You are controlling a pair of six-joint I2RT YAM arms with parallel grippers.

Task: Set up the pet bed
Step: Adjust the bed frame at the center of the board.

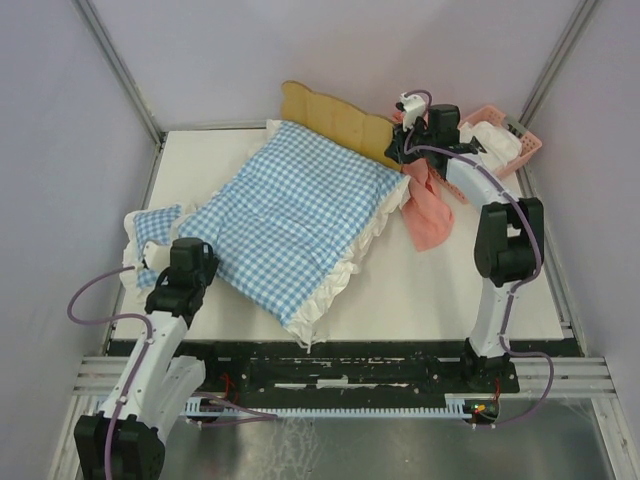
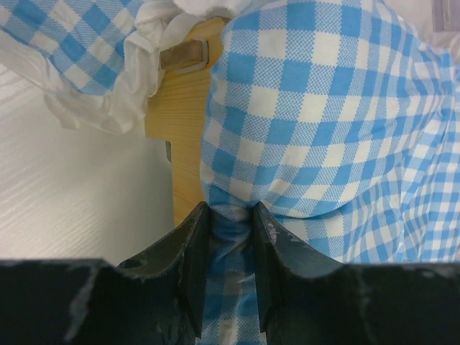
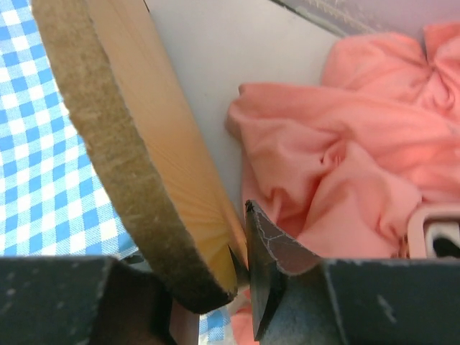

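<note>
While the pet bed [image 1: 335, 120] lies diagonally across the white desk [image 1: 430, 290] under a blue-and-white checked cushion [image 1: 290, 225], the left hand [image 2: 230, 215] pinches a fold of that cushion at its near-left corner. The right hand [image 3: 241, 259] is clamped on the end of the headboard [image 3: 144, 144], beside a pink cloth [image 3: 345, 144].
</note>
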